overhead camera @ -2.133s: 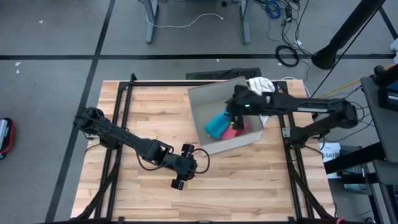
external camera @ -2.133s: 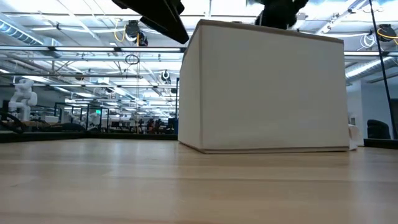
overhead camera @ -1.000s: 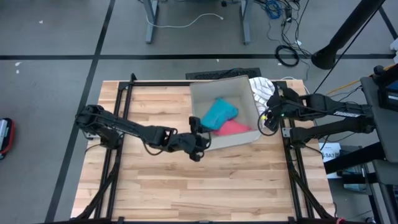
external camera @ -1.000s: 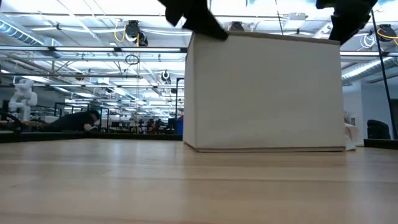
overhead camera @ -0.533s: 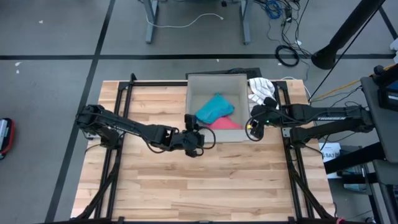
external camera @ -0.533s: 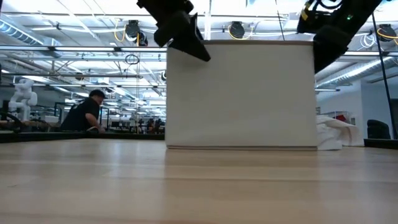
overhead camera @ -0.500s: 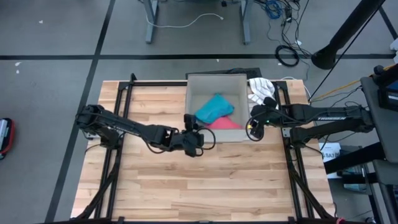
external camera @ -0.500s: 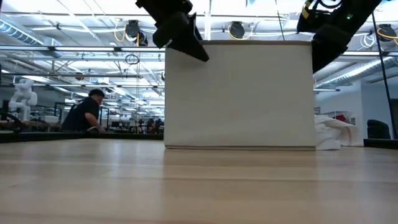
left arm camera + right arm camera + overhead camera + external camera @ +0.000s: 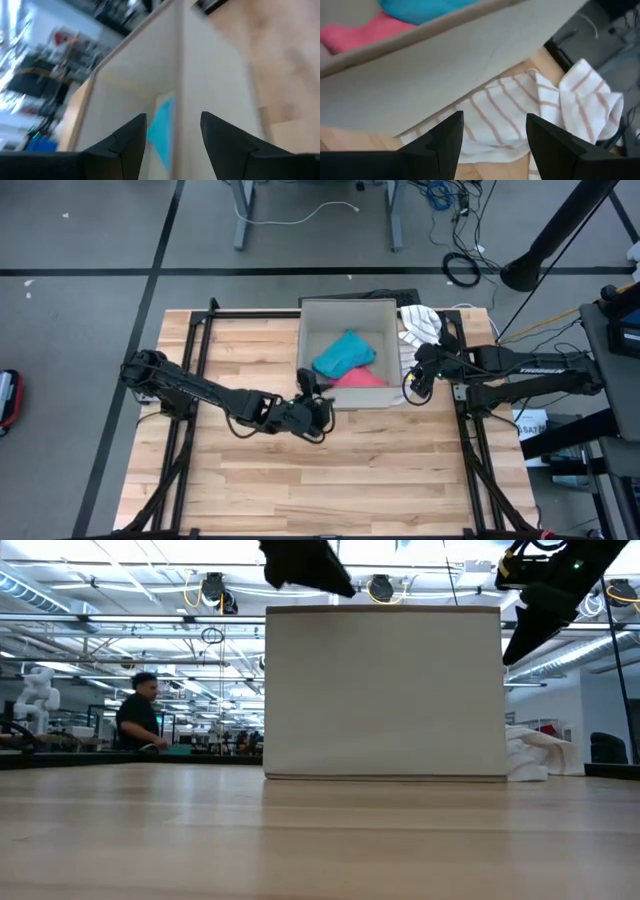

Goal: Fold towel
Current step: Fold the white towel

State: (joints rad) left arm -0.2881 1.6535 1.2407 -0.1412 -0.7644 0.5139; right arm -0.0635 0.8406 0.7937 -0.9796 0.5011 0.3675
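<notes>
A white towel with tan stripes (image 9: 420,325) lies crumpled on the table's far right, beside the right wall of an open cardboard box (image 9: 368,398). Inside the box lie a teal cloth (image 9: 345,352) and a pink cloth (image 9: 362,378). My left gripper (image 9: 311,387) is open at the box's near left corner. In the left wrist view its fingers stand on either side of the box's wall edge (image 9: 181,75), and in the low view it is above the rim. My right gripper (image 9: 412,387) is open off the box's near right corner, pointing at the striped towel (image 9: 520,115).
The near half of the wooden table (image 9: 330,480) is bare. Black frame rails (image 9: 195,360) run along both sides. A dark keyboard (image 9: 360,298) sits behind the box. Beyond the table, a person (image 9: 138,720) shows in the low view.
The box has turned square to the table's edges and slid a little toward the left. My left gripper has since risen off the box's near left corner and now stands above the rim. My right gripper has come down beside the box's right wall, then drawn away toward the right.
</notes>
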